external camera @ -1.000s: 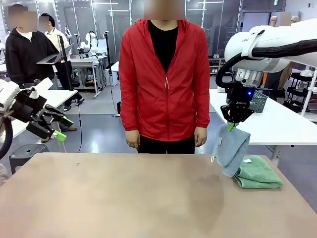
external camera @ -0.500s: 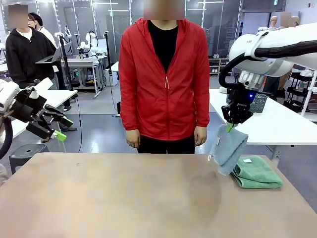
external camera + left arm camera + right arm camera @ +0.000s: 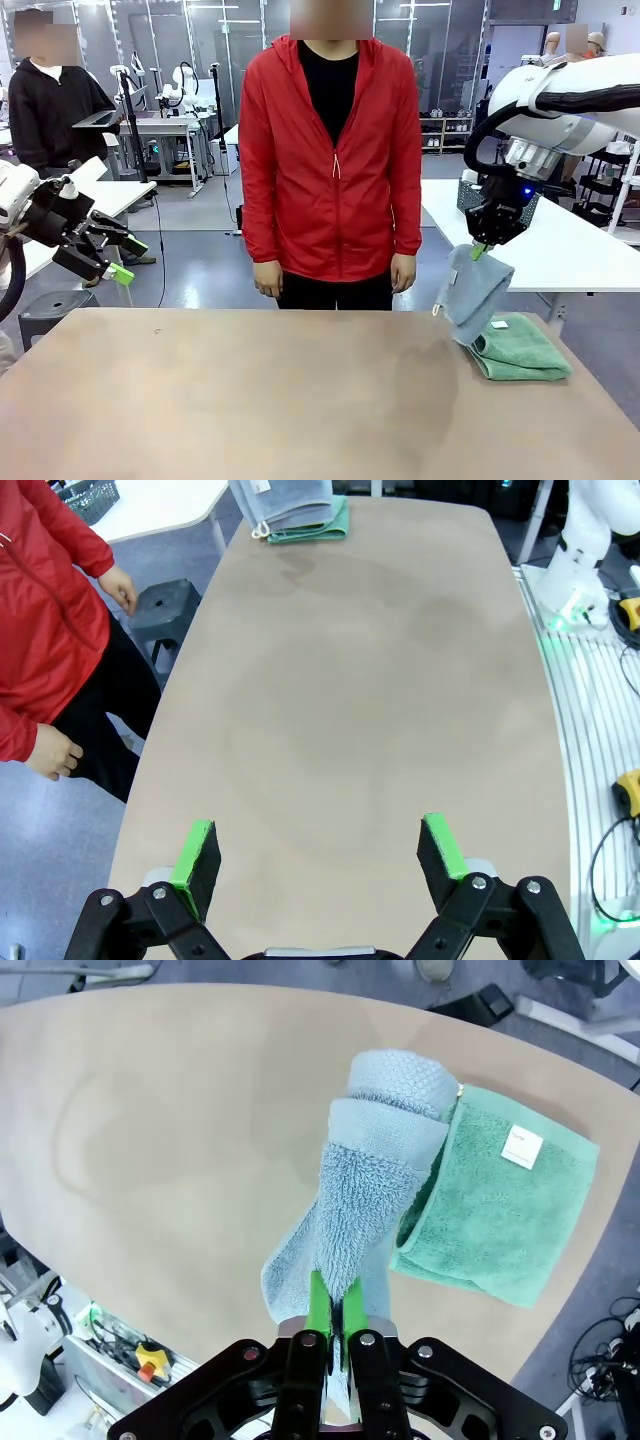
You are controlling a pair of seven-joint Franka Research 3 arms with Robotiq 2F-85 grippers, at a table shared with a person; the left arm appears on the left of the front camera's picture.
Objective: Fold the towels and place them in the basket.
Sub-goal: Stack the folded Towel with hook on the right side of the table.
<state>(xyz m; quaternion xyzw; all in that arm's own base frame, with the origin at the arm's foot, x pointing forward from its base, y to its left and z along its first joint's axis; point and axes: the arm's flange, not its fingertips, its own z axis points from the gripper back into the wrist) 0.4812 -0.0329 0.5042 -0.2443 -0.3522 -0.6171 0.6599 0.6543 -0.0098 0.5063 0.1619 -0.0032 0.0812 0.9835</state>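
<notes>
Locate the right gripper (image 3: 481, 250) at the right of the front view. Its jaws are pinched tight on the upper edge of the blue-grey towel (image 3: 472, 292). This towel is soft, looped terry cloth; it hangs in loose folds, long axis near vertical, with a small loop at its lower left corner. Its lower end hangs at the folded mint green towel (image 3: 520, 352); whether the two touch cannot be told.

In the right wrist view, note the same grip (image 3: 336, 1332): the green pads are almost together, with the blue-grey towel (image 3: 365, 1180) rising between them toward the middle of the frame. The mint green towel (image 3: 505, 1195) lies to its right as a flat folded rectangle, with a small white tag (image 3: 521, 1146) on top.

Locate the left gripper (image 3: 118, 258) at the left edge of the front view. Its jaws stand fully apart and hold nothing. The left wrist view shows the fingers (image 3: 197, 852) spread wide above the smooth tan table (image 3: 380, 710).

Note the dark mesh basket (image 3: 520, 205) on the white side table (image 3: 570, 255), upper right of the front view. Its contents cannot be seen.
</notes>
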